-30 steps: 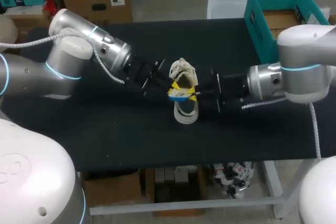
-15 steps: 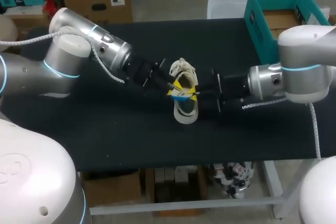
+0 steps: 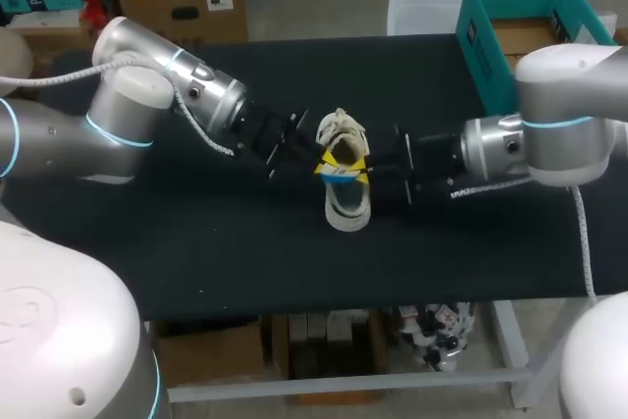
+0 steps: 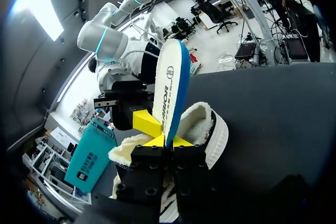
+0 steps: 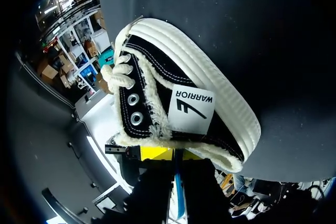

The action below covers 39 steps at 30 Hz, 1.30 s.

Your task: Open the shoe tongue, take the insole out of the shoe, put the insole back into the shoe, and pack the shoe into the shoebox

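The insole [image 4: 169,85] has a black word and a round mark. The shoe [image 5: 152,77] has a white label [image 5: 191,109] with a word.

Black canvas shoe [image 5: 173,103], fleecy lining [image 4: 197,124], ribbed rubber sole [image 5: 228,103], matt dark tabletop [image 3: 196,242]

Silver arms [image 3: 59,139], cyan rings [image 3: 116,134], white cables [image 3: 586,242]

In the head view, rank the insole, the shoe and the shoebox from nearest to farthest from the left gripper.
1. insole, clamped upright in the left gripper jaws.
2. shoe, just beneath it, mid-table.
3. shoebox, far off at the table's back right corner.
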### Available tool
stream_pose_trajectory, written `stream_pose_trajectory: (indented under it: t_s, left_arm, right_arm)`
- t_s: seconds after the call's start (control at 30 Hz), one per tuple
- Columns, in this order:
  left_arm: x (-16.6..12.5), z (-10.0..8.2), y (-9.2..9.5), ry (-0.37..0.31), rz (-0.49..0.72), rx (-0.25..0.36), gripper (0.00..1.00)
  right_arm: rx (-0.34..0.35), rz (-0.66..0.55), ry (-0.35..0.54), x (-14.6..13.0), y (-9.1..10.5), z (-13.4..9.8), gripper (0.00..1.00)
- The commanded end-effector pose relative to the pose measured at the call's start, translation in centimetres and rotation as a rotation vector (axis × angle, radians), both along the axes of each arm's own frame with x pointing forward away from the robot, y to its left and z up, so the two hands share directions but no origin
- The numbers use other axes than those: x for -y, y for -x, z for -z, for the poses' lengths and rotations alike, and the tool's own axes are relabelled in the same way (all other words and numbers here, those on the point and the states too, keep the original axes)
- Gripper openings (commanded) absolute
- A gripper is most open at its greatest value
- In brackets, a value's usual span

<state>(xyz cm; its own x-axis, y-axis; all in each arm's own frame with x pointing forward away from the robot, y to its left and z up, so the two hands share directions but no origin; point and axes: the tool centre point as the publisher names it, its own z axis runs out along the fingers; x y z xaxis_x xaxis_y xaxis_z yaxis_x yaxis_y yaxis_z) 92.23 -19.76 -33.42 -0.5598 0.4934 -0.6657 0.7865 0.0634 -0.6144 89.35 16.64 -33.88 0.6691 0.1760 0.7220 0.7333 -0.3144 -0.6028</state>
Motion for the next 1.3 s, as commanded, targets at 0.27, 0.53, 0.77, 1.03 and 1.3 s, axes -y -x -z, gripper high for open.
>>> stream_pose_trajectory:
  t_s: [0.27, 0.53, 0.77, 1.03, 1.3]
  left_arm:
    - [0.7, 0.9, -0.8, 0.007, 0.009, -0.01, 0.0]
    - [0.8, 0.8, -0.4, 0.012, 0.011, -0.005, 0.0]
    - [0.9, 0.7, -0.2, 0.012, 0.006, 0.002, 0.0]
    - [0.6, 0.6, 0.1, 0.009, -0.004, 0.002, 0.0]
    - [0.4, -1.2, 1.3, 0.029, 0.017, 0.005, 0.64]
  right_arm:
    - [-0.031, -0.002, -0.005, 0.2, -0.8, 0.7, 0.02]
    - [0.001, 0.029, 0.021, 0.8, 1.4, -0.9, 0.4]
    - [0.006, 0.02, 0.008, 0.4, 1.8, -1.0, 0.27]
    - [0.002, -0.008, -0.007, -0.2, 1.7, -0.7, 0.0]
    - [0.01, -0.002, -0.003, -0.2, 1.9, -0.9, 0.0]
